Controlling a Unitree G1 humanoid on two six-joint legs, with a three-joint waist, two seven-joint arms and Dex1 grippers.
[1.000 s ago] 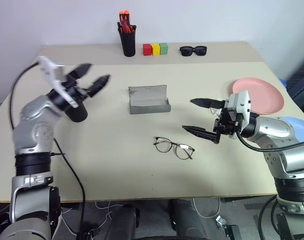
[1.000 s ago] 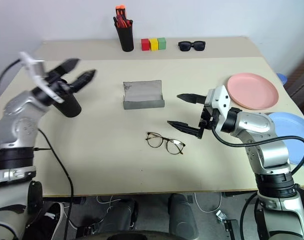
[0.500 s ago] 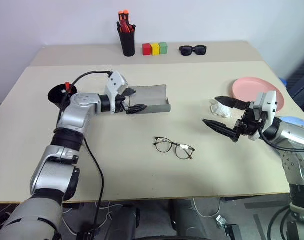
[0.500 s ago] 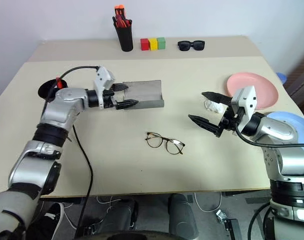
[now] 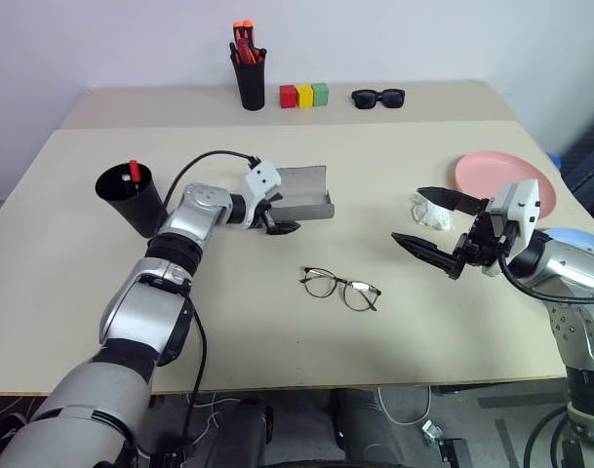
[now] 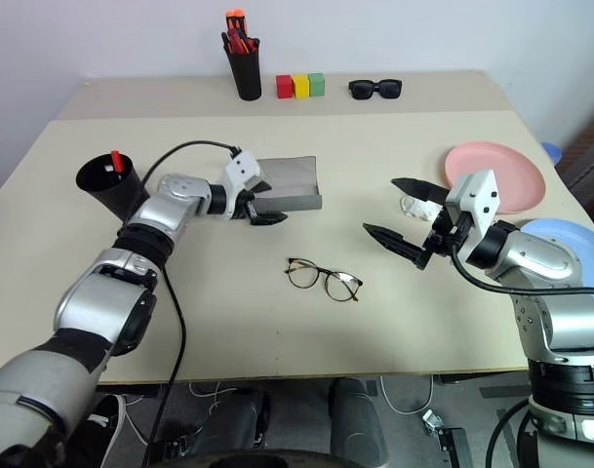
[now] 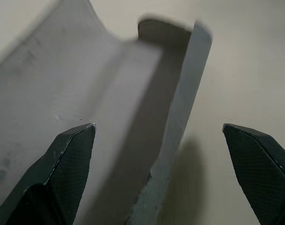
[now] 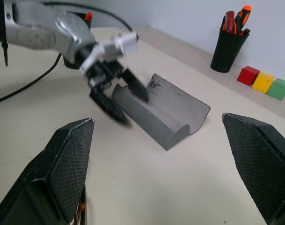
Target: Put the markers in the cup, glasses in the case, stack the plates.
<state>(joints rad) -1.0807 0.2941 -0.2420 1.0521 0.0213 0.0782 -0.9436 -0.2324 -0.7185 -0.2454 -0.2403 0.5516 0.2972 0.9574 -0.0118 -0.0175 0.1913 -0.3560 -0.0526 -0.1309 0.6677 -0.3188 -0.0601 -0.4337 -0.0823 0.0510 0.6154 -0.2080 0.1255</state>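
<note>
Left gripper jaws spread, straddling the front wall at the left end of the open grey case. Glasses lie on the counter in front of the case, nothing between. Right gripper jaws wide, empty, beside a crumpled white wad. Black cup far left holds a red-capped marker. Pink plate and blue plate right, unstacked.
</note>
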